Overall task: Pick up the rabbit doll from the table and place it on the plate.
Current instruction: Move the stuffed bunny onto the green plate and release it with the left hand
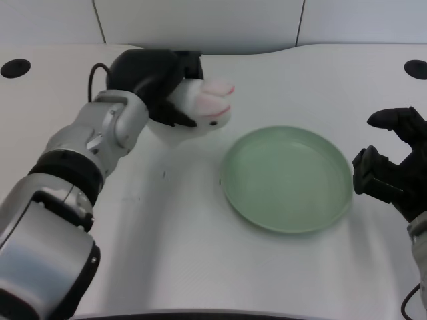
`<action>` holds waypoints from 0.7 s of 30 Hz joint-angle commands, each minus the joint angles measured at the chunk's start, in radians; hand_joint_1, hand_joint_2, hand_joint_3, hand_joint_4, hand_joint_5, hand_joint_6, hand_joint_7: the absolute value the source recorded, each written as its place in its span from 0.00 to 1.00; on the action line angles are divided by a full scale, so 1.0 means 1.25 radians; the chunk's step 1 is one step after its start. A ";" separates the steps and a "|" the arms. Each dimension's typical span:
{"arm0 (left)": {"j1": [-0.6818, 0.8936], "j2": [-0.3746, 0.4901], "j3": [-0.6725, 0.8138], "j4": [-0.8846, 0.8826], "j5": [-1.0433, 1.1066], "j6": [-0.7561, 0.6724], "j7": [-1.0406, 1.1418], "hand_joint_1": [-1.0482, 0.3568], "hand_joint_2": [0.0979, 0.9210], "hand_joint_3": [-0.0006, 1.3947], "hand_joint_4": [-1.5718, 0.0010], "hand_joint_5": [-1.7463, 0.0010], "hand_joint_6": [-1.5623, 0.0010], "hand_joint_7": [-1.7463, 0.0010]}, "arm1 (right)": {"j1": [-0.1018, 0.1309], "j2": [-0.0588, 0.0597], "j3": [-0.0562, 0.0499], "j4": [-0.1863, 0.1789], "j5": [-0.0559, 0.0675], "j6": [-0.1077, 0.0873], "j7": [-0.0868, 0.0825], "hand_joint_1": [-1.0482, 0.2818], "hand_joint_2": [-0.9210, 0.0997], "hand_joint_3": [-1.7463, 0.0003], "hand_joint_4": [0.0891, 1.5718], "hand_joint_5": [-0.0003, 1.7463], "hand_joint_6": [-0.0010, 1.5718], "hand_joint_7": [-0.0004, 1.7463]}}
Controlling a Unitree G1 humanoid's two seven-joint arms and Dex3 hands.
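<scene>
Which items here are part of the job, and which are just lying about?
Part of the job:
- rabbit doll, held by the left hand
- green plate, nothing on it yet

Just there:
- right hand, idle
- two black holes in the table

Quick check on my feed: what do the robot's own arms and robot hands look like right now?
Both forearms are silver metal with black ring bands near the joints; the left forearm shows this best. The left robot hand is black and bulky, with a thin black cable looping at its wrist. The right robot hand is black too, blocky-fingered. No markings are readable.
</scene>
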 commanded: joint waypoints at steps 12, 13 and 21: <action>-0.044 -0.140 -0.041 0.039 0.017 0.039 -0.012 0.55 0.26 0.82 0.40 0.00 0.47 0.00 | 0.021 0.005 0.011 -0.051 0.002 0.016 -0.005 0.81 0.63 0.04 0.78 1.00 0.58 1.00; -0.043 -0.149 -0.037 0.040 0.010 0.040 -0.025 0.53 0.26 0.83 0.39 0.00 0.47 0.00 | 0.022 0.005 0.011 -0.056 0.003 0.021 -0.006 0.81 0.63 0.04 0.78 1.00 0.58 1.00; -0.025 -0.186 -0.033 0.044 -0.004 0.029 -0.063 0.53 0.13 0.98 0.31 0.00 0.42 0.00 | 0.033 0.010 0.012 -0.073 0.002 0.023 -0.009 0.81 0.65 0.03 0.79 1.00 0.60 1.00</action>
